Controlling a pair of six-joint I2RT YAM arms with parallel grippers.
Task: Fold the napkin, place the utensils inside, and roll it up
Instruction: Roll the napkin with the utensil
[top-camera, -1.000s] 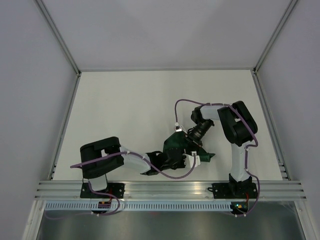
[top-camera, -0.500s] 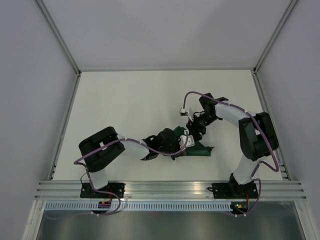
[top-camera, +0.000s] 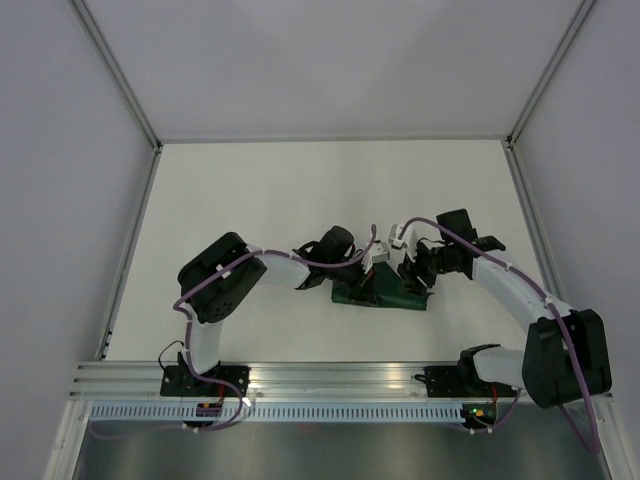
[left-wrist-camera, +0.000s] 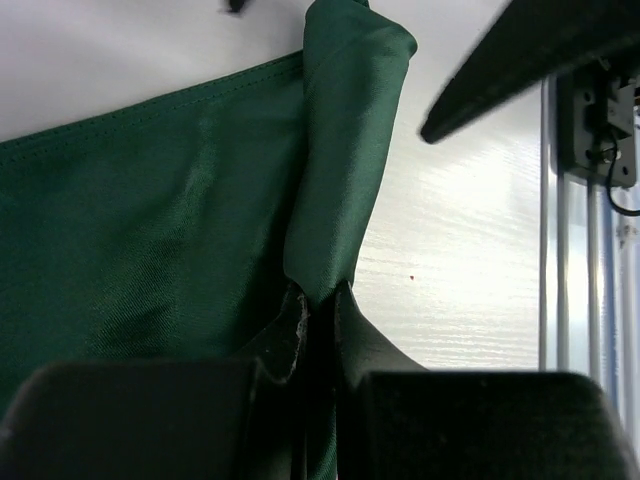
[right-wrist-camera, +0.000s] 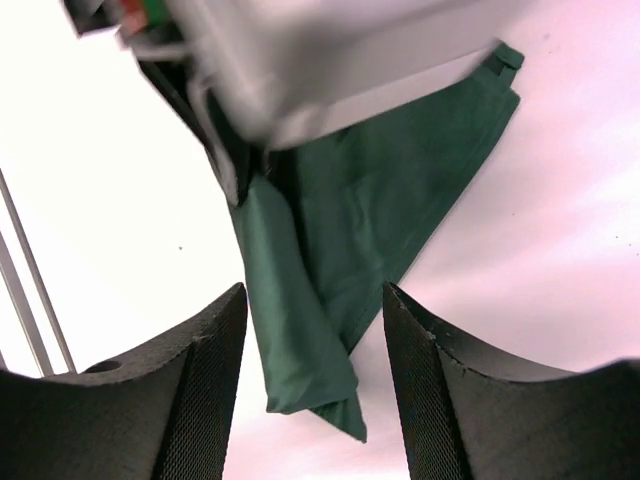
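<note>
The dark green napkin lies bunched and partly folded on the white table between the two arms. In the left wrist view my left gripper is shut on a rolled fold of the napkin, which rises away from the jaws. Seen from above, my left gripper sits at the cloth's near edge. My right gripper is just right of it. It stands open, and the napkin's hanging folded end shows between its fingers without touching them. The utensils are hidden.
The left gripper's white head fills the top of the right wrist view, close to my right fingers. An aluminium rail runs along the near table edge. Purple cables loop over both arms. Grey walls enclose the table.
My right gripper has opened and let go of the napkin, and its arm has swung out to the right. My left gripper has carried the napkin away from the near edge.
</note>
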